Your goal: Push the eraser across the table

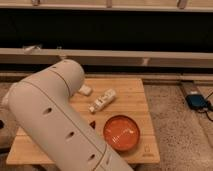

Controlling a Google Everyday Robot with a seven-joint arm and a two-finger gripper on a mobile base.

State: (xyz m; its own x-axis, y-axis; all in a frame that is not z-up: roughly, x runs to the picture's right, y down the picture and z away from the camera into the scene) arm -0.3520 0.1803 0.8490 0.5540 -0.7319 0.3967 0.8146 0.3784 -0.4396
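The bamboo-plank table (pixel 135 95) fills the lower middle, with a small dark logo (pixel 146 154) at its near right corner. A small white block, likely the eraser (pixel 85 90), lies on the far part of the top, right beside my arm. My big white arm (pixel 55 120) covers the left half of the table. My gripper is hidden from view behind the arm.
A white elongated bottle-like object (pixel 102 101) lies at an angle mid-table. An orange bowl (pixel 121 132) sits near the front right, with a small red item (pixel 92 124) to its left. A blue device with a cable (pixel 197 101) lies on the floor to the right. A low ledge runs behind the table.
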